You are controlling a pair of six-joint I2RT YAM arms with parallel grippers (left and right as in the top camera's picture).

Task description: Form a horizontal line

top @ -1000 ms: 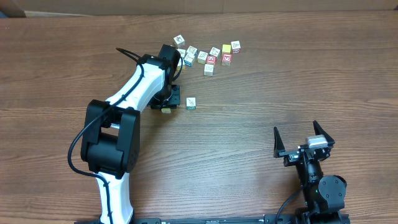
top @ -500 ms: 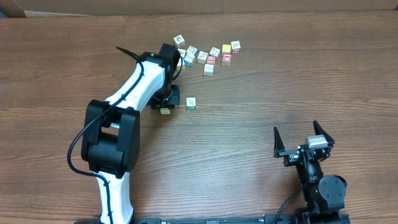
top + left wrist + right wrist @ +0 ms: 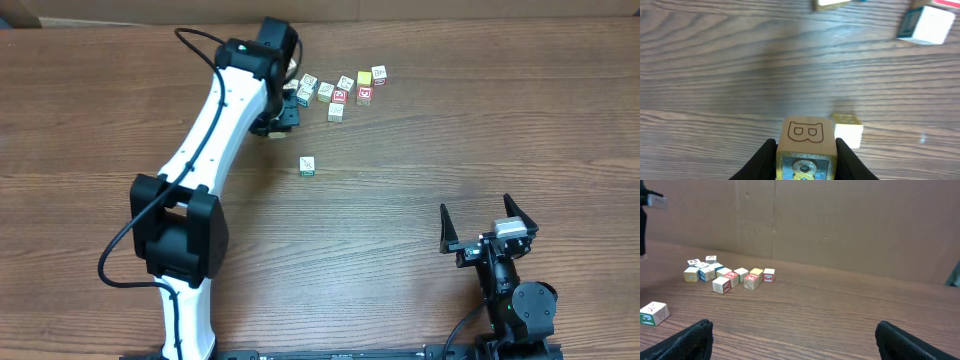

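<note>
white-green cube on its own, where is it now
Overhead view: the white-green cube sits alone mid-table, nearer the robot than the loose cluster, right of the left arm.

Far edge, middle: cube cluster point(image 3: 340, 92) and left arm point(image 3: 215, 130) block passage.
Centre: lone cube point(image 3: 307, 166).
Right half of table point(image 3: 520, 120): open.

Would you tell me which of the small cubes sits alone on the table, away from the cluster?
The white-green cube: it stands by itself on open wood, while the others crowd together farther back.
</note>
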